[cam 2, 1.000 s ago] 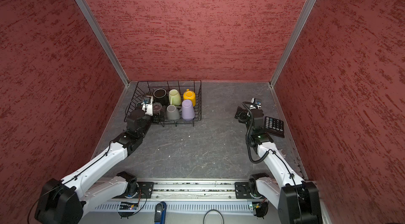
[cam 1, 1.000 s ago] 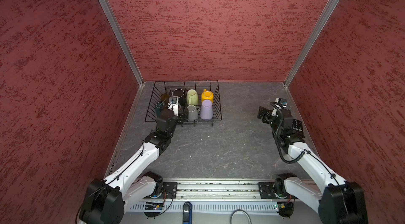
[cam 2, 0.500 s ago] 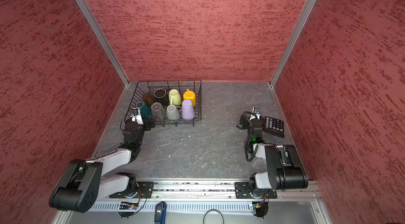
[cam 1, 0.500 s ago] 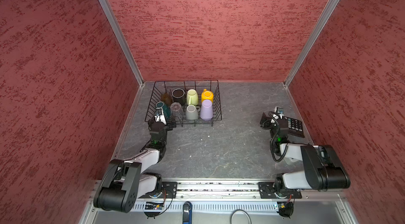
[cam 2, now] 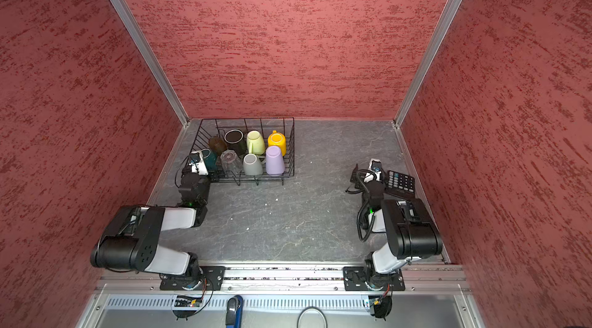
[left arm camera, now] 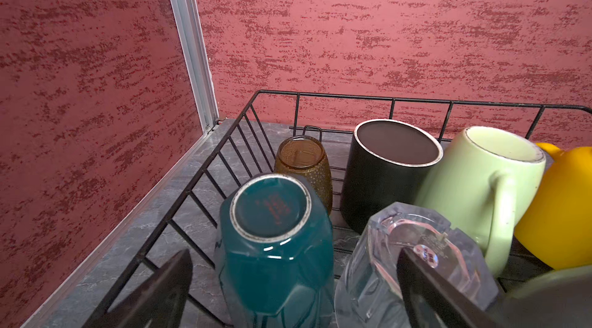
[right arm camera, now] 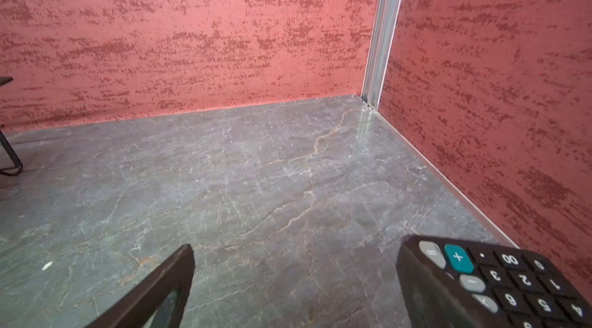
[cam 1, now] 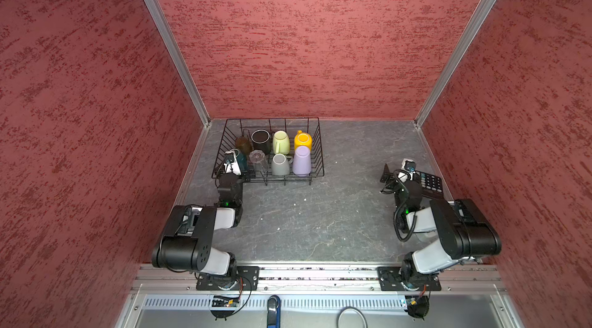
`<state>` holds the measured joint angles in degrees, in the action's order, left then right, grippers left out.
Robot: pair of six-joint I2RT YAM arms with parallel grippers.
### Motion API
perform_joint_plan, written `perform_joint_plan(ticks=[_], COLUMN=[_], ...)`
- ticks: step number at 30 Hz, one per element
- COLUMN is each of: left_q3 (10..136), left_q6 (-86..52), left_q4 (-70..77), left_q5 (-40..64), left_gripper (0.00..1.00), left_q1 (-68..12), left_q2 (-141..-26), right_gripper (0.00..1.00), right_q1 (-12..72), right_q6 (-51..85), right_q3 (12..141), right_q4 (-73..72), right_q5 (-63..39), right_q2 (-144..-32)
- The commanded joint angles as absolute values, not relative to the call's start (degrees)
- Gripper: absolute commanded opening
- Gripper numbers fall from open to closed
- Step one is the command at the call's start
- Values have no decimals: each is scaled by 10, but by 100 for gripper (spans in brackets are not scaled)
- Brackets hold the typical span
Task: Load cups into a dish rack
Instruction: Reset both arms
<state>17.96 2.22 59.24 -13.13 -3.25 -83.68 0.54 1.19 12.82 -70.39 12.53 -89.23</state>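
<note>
The black wire dish rack point(cam 1: 272, 118) stands at the back left. In it, bottoms up, are a teal mug point(left arm camera: 272, 240), a clear ribbed glass point(left arm camera: 378, 265), an amber tumbler point(cam 1: 242, 144), a black mug point(cam 1: 261, 140), a pale green mug point(cam 1: 281, 142), a yellow mug point(cam 1: 302, 140), a grey mug point(cam 1: 280, 164) and a lilac tumbler point(cam 1: 301, 161). My left gripper point(left arm camera: 294, 254) is open at the rack's near left corner. Its fingers stand wide either side of the teal mug without touching it. My right gripper point(right arm camera: 296, 248) is open over bare tabletop, holding nothing.
A black calculator point(cam 1: 431, 183) lies by the right wall, just beside my right gripper's finger point(right arm camera: 416, 291). Both arms are folded low near the front rail point(cam 1: 314, 273). Red walls close in the left, back and right sides.
Both arms have folded back toward the front rail. The left gripper sank and moved left at the rack's left end, to the teal mug. The right gripper pulled back beside the calculator.
</note>
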Motion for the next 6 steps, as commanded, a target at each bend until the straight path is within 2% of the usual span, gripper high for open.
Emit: perform_joint_plan(ticks=[1, 4, 6], left_q3=[183, 195, 204], left_q6=[7, 2, 0], left_q4=[562, 539, 523], left_q5=[-121, -111, -105], left_gripper=[100, 100, 100], left_q1=[-27, -21, -17], left_q2=[-851, -852, -854], right_gripper=[99, 99, 99], right_q1=[6, 5, 6], right_q6=[9, 14, 3], right_q3=[122, 144, 123], right_q4=[-752, -706, -744], right_q5=[144, 156, 128], right_q2=[-894, -892, -893])
